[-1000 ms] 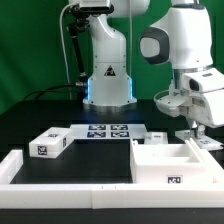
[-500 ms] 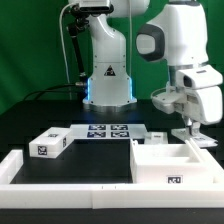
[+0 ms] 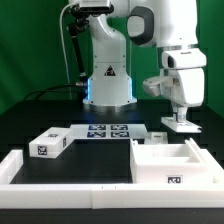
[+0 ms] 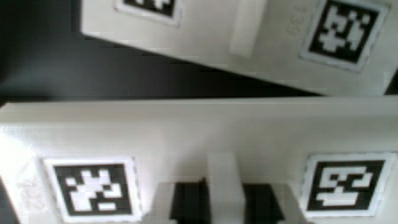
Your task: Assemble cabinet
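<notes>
My gripper [image 3: 180, 119] hangs at the exterior view's right, beyond the far edge of the cabinet's big open white box [image 3: 170, 166]. It is shut on a thin white tagged cabinet part [image 3: 180, 126] that has been lifted off the table. In the wrist view the dark fingers [image 4: 185, 198] pinch a narrow white rib of that part [image 4: 107, 140] at the gripper [image 4: 222, 192], with one square tag on each side. Beyond the part lies another white tagged surface [image 4: 214, 45]. A smaller white tagged block [image 3: 50, 143] rests at the exterior view's left.
The marker board [image 3: 108, 130] lies flat in front of the robot base [image 3: 108, 85]. A low white border rail [image 3: 60, 176] runs along the front and the left of the black table. A green backdrop stands behind.
The arm has risen and shifted toward the exterior view's left, with the thin white part still in the gripper. The box and the small block have not moved.
</notes>
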Tool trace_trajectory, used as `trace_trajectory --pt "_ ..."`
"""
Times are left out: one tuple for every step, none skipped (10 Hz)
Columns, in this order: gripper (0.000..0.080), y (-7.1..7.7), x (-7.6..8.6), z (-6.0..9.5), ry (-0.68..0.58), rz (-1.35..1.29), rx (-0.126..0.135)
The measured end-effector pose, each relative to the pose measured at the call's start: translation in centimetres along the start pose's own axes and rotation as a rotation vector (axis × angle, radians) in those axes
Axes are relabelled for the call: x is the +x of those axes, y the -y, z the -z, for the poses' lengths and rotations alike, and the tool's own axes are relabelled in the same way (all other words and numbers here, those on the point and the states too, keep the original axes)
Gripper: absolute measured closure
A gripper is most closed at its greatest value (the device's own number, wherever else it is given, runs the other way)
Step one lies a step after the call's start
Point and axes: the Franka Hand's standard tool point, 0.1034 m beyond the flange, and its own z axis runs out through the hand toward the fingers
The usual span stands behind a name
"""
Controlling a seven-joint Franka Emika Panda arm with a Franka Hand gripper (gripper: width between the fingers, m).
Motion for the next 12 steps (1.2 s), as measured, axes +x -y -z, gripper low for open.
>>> trace_trajectory --pt "0.0729 0.1 0.0 -0.1 -0.001 0.001 0.003" --pt "0.0729 0.1 0.0 -0.1 -0.001 0.0 0.003" --pt "0.0729 0.1 0.0 -0.1 -0.001 0.0 0.004" --pt "0.0729 0.1 0.0 -0.2 -0.001 -0.008 0.004" --pt "0.0729 0.1 -0.2 -0.3 0.001 -0.055 0.002" --pt "0.0729 0.0 -0.7 -0.3 0.004 -0.087 -0.003" --pt "0.0729 -0.2 -1.3 -0.4 0.01 -0.1 -0.001" --pt "0.0729 -0.4 -1.6 -0.4 0.012 -0.106 -0.002" --pt "0.0729 -0.3 -1.6 -0.4 0.012 -0.104 -0.001" --pt "0.0729 -0.3 -1.6 -0.4 0.012 -0.105 -0.001" --pt "0.0729 -0.3 -1.6 -0.4 0.012 -0.105 -0.001" --pt "0.0729 -0.4 -1.8 -0.5 0.013 -0.101 0.001"
